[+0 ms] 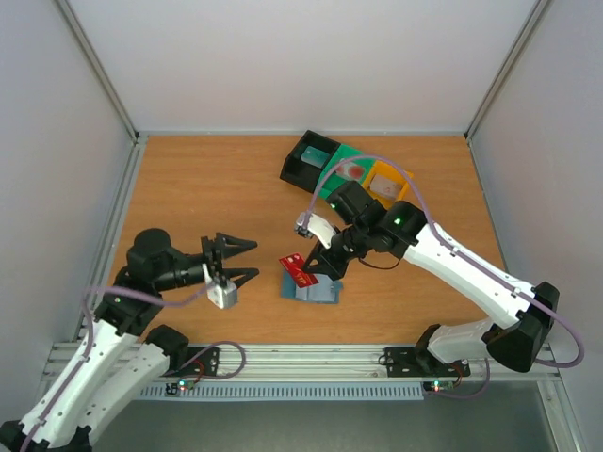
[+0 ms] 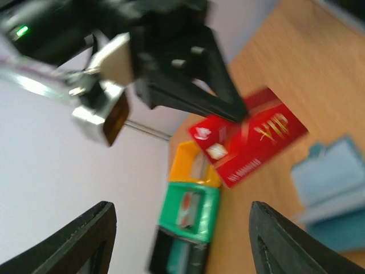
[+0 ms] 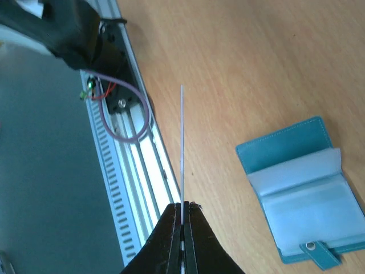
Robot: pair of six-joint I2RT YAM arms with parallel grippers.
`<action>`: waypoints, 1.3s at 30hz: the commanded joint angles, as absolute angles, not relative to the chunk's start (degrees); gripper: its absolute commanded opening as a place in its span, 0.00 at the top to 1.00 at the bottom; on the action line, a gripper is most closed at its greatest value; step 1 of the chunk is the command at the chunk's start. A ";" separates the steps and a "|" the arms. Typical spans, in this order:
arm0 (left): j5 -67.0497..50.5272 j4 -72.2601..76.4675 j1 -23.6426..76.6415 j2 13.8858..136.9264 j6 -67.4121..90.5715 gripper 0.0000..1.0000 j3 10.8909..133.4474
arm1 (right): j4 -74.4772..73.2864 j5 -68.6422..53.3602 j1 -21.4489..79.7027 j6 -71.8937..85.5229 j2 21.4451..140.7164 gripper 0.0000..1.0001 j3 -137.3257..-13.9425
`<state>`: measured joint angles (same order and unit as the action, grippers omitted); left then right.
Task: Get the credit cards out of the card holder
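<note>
Wooden table (image 1: 188,188): right gripper (image 3: 182,212) pinched tight on red card (image 2: 251,140), near open card holder (image 3: 302,197). Left gripper (image 1: 252,260) spread wide, holding nothing, at holder's 9 o'clock.

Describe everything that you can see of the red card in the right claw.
The red card is a thin rectangle, apparently glossy plastic, with gold "VIP" letters, a small white emblem and a blurred white line of print along one long edge. The right claw is shut on one edge and holds it in the air, tilted. From the right wrist it shows edge-on, as a pale line. It appears free of the open card holder lying below; nothing else touches it.
</note>
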<state>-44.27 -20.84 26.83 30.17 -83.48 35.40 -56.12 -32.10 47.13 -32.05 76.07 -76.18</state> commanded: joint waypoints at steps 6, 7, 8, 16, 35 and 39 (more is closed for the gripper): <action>-56.15 -19.12 27.07 39.37 -3.13 0.37 40.54 | -63.34 -24.63 55.37 -42.24 75.20 0.98 -82.57; -57.55 -17.01 27.07 39.96 -1.12 0.38 40.14 | -64.16 -23.65 56.43 -42.66 76.06 0.98 -83.71; -58.07 -16.01 27.07 39.87 0.83 0.38 39.60 | -64.58 -22.85 57.45 -42.95 76.88 0.98 -84.41; -57.09 -21.42 28.48 40.99 -5.62 0.40 40.01 | -66.79 -19.95 61.10 -44.87 81.09 0.98 -89.74; -52.59 -17.28 31.29 39.99 -7.14 1.00 38.13 | -65.83 -16.08 61.70 -47.81 81.84 0.99 -90.74; -48.72 -7.56 30.97 38.71 9.78 1.00 35.29 | -59.66 -15.70 58.98 -46.64 76.96 0.71 -83.90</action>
